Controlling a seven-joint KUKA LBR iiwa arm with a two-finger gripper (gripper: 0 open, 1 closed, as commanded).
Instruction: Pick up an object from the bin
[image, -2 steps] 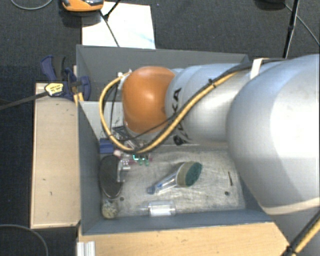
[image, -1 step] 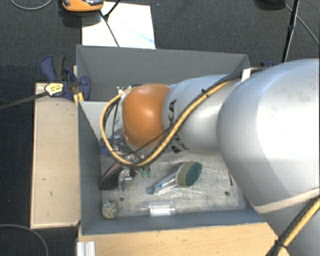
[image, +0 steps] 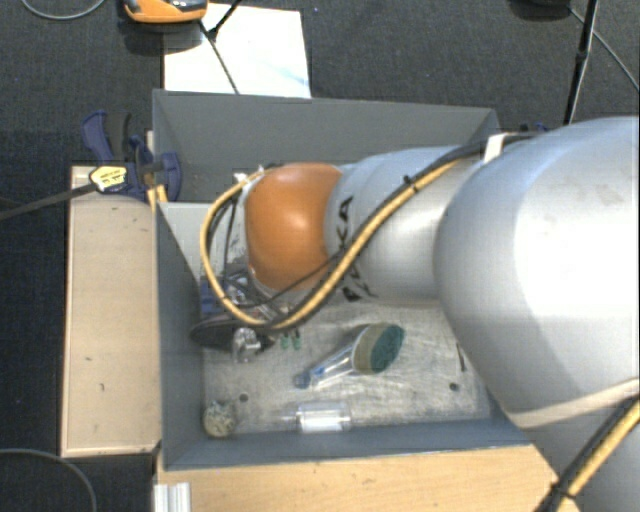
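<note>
Where end effector (image: 238, 325) hangs, left wall of bin (image: 330, 125), brush (image: 358, 356) near

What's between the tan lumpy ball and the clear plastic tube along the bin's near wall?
Nothing: camera view shows bare grey bin floor between the tan lumpy ball and the clear plastic tube.

We see the arm (image: 400, 240) covering the bin's (image: 180, 400) back half. In front, the brush (image: 365, 352), a clear tube (image: 322, 420) and a pebble (image: 219, 420) lie apart, with bare floor between them and right of the brush.
</note>
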